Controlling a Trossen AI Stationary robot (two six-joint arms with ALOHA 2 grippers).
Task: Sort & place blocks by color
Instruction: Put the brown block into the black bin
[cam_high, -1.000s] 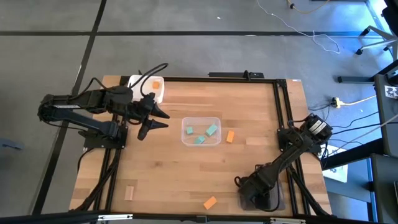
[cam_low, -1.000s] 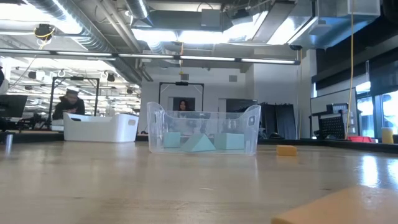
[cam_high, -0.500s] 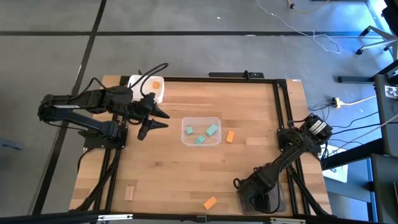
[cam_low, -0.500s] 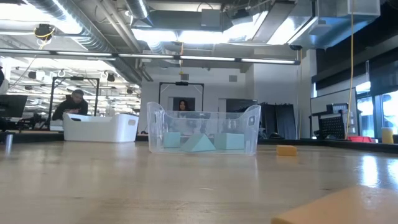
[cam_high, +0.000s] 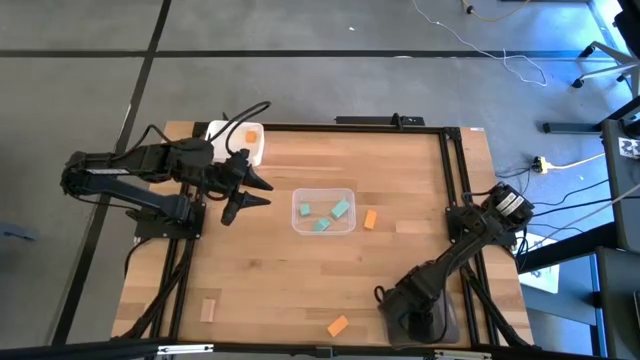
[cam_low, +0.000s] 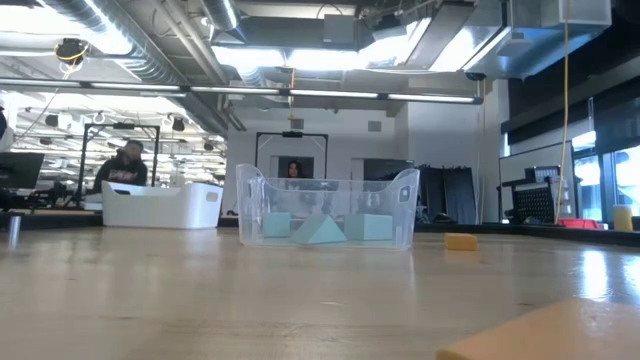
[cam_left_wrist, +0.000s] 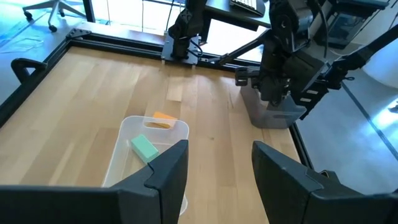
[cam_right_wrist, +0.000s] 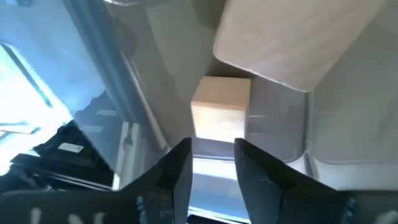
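Note:
Several teal blocks lie in the clear tub at mid-table; the tub also shows in the low view. One orange block lies on the table right of that tub, another near the front edge. A tan block lies at the front left. My left gripper hovers open and empty left of the clear tub. My right gripper is partly closed, down inside the dark grey tub. A tan block lies on the tub floor just beyond its fingertips, and a second tan block lies farther in.
A white tub holding an orange block stands at the back left, behind my left arm. Black frame rails run along the table's left, right and far edges. Bare wood lies between the clear tub and the front edge. A person shows far behind the table.
The person far behind the table has walked a little to the right in the low view. My right gripper has shifted and closed a little. Neither my left gripper nor any block has visibly moved.

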